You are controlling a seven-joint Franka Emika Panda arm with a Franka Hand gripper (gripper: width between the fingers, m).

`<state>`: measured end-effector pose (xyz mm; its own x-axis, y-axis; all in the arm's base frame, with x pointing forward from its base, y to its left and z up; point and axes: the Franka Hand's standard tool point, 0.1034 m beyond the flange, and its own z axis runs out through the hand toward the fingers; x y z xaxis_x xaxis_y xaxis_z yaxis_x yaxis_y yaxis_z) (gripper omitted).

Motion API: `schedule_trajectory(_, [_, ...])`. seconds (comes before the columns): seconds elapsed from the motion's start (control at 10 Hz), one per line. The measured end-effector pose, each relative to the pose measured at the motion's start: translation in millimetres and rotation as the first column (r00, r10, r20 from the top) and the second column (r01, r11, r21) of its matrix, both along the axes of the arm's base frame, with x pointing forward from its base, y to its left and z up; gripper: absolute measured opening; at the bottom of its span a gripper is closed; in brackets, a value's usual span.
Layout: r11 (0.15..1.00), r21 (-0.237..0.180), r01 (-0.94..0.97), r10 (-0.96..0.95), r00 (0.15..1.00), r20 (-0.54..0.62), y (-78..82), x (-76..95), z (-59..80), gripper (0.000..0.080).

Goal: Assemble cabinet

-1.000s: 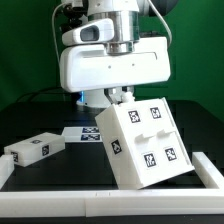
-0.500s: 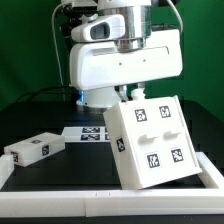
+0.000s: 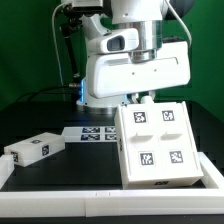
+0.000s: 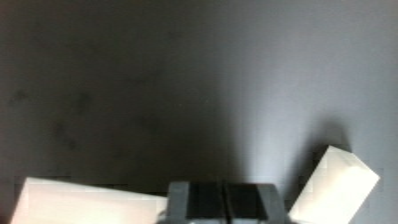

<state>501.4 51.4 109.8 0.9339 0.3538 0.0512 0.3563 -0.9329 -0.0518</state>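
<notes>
The white cabinet box (image 3: 158, 145) with several square tags on its upper face stands at the exterior view's right, nearly square to the camera. My gripper (image 3: 140, 101) is at its far top edge, touching or just behind it. In the wrist view the gripper (image 4: 228, 205) has its dark fingers pressed together with nothing seen between them. The white cabinet lies on its left, and the slanted end of a white rail on its right. A small white drawer block (image 3: 35, 150) with tags lies on the table at the exterior view's left.
The marker board (image 3: 92, 133) lies flat on the black table behind the drawer block. A white rail (image 3: 60, 198) runs along the front edge and up the left side. The arm's white body (image 3: 135, 70) hangs over the cabinet box.
The arm has moved toward the exterior view's right. The cabinet box has turned from a clear tilt to nearly square and shifted slightly right. The drawer block has not moved.
</notes>
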Motion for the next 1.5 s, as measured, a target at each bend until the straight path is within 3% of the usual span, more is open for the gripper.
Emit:
schedule_trajectory(0.2, [1.000, 0.003, -0.002, 0.002, 1.000, -0.004, -0.8, 13.7, 12.2, 0.0002])
schedule_trajectory(0.5, [1.000, 0.003, 0.009, -0.009, 1.000, 0.004, -15.6, 28.9, 24.0, 0.0002])
schedule_trajectory(1.0, [1.000, 0.004, 0.012, -0.012, 1.000, 0.004, -14.6, 28.8, 22.9, 0.0002])
schedule_trajectory(1.3, [1.000, 0.011, 0.030, -0.030, 1.000, 0.005, -9.8, 51.9, 29.5, 0.0002])
schedule_trajectory(1.5, [1.000, 0.010, 0.029, -0.030, 1.000, 0.011, -10.2, 50.1, 23.8, 0.0002])
